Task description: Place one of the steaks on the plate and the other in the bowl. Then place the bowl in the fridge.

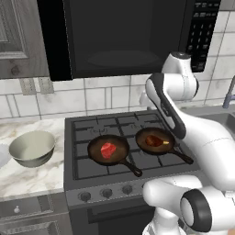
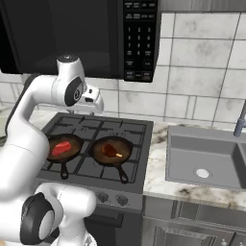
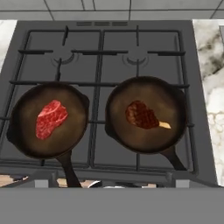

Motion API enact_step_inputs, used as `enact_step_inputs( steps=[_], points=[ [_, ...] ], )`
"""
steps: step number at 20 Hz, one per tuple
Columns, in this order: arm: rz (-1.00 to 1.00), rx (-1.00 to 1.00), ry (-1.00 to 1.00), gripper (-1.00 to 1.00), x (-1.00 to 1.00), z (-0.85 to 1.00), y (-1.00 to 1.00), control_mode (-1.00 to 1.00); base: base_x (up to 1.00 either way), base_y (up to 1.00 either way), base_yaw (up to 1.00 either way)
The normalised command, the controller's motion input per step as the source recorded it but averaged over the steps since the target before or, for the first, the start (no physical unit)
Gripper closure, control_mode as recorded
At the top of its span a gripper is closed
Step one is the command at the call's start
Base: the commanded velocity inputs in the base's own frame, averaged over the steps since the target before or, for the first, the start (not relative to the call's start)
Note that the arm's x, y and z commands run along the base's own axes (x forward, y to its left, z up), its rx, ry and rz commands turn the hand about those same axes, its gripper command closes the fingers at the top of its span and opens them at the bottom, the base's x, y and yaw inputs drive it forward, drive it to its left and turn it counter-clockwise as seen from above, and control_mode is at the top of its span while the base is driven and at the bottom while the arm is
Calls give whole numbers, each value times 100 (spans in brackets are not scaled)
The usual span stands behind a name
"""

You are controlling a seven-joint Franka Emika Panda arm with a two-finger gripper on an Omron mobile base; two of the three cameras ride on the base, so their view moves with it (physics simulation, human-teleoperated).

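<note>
Two black pans sit on the stove. The bright red steak (image 1: 108,150) (image 2: 61,148) (image 3: 50,118) lies in the left pan (image 3: 46,120). In the right pan (image 3: 146,114) lies the darker steak (image 1: 155,141) (image 2: 109,150) (image 3: 141,115) with its yellowish spot. The beige bowl (image 1: 32,148) stands empty on the counter left of the stove, and a pale sliver of the plate (image 1: 2,155) shows at the picture's left edge. My gripper (image 2: 95,106) hovers high above the back of the stove, looking down on both pans, open and holding nothing. The fridge is out of view.
A black microwave (image 1: 124,36) hangs just above the arm. The stove (image 1: 87,176) has knobs along its front. To the right are marble counter, a grey sink (image 2: 182,168) and a faucet (image 2: 239,120). Both pan handles point toward the front.
</note>
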Motion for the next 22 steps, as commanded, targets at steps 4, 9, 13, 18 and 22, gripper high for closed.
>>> enact_step_inputs(
  steps=[4, 9, 13, 18, 22],
  points=[
    [5, 0, 0, -100, 0, -34, -6, -100, 0, 0, 0],
    [4, -4, 0, -100, 0, -67, -21, -100, 0, 0, 0],
    [12, -1, -3, -100, 15, -52, -25, -100, 0, 0, 0],
    [14, -1, -1, -100, 17, -53, -21, -100, 0, 0, 0],
    [10, -2, 2, -100, 18, -38, -2, -100, 0, 0, 0]
  ],
)
